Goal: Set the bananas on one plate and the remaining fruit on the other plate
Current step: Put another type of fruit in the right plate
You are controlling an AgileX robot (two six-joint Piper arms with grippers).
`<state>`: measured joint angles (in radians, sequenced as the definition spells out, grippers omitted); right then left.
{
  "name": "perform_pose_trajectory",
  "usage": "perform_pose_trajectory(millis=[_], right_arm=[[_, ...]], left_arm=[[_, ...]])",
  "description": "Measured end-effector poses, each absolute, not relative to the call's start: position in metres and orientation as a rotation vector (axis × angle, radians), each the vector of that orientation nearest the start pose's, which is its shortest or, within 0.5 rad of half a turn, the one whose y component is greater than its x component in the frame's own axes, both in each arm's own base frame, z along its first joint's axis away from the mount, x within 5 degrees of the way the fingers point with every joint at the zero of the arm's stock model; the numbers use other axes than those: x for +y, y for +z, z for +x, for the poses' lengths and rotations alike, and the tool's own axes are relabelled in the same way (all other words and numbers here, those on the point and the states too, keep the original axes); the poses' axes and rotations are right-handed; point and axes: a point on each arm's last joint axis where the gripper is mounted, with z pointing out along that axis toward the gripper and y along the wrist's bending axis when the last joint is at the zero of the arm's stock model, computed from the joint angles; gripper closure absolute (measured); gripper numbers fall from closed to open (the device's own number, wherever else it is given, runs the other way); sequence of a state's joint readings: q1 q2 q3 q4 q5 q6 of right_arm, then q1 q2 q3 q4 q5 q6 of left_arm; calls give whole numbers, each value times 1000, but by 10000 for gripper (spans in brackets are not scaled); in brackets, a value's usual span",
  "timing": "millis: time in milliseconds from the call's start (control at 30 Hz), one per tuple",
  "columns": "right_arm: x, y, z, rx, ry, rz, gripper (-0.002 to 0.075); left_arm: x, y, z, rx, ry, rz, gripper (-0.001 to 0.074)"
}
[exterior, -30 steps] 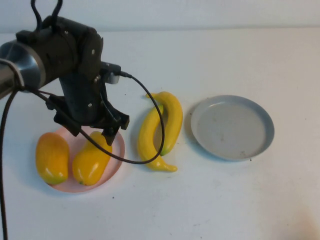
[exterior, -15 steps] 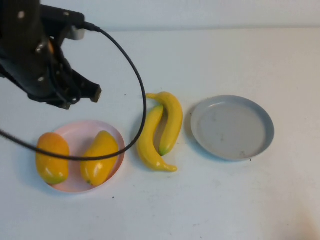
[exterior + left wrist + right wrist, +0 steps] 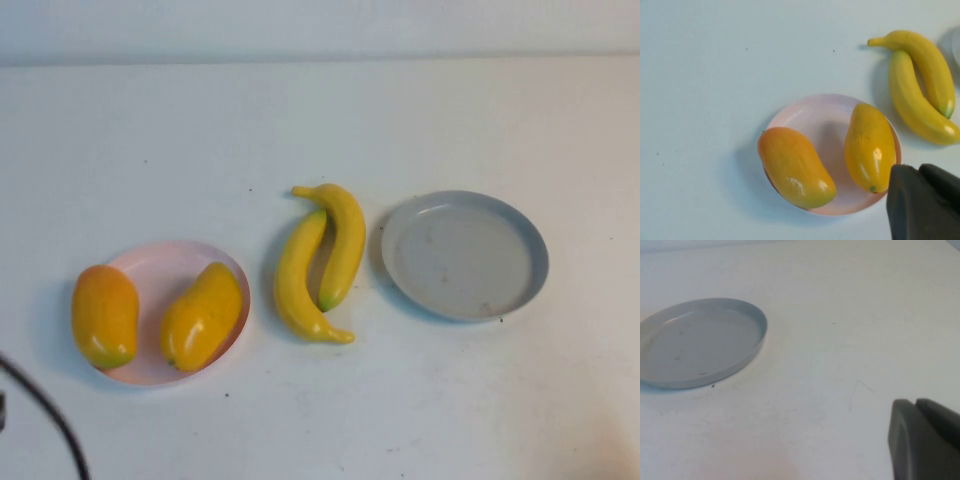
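Both sets of jaws look pressed shut on nothing: the left gripper (image 3: 920, 200) is raised well off to the side of the pink plate (image 3: 150, 270), the right gripper (image 3: 922, 440) over bare worktop (image 3: 450, 400) near the grey plate (image 3: 520, 230). Two mangoes (image 3: 200, 315) lie on the pink plate. Two bananas (image 3: 345, 240) lie touching on the worktop, between the plates.
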<state>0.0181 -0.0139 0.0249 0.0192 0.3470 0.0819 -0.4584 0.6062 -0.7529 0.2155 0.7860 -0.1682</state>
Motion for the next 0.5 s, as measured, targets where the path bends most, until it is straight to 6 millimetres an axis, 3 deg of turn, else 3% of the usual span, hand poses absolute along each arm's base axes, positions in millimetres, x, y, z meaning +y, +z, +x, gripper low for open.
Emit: perform_pose_trajectory(millis=[100, 267, 500], right_arm=[[2, 174, 53, 1841, 89, 71, 743], [2, 174, 53, 1841, 89, 71, 743], [2, 174, 53, 1843, 89, 71, 743]], left_arm=[[-22, 330, 76, 1996, -150, 342, 735], [-8, 307, 52, 1941, -133, 325, 735], [-7, 285, 48, 1902, -135, 337, 735]])
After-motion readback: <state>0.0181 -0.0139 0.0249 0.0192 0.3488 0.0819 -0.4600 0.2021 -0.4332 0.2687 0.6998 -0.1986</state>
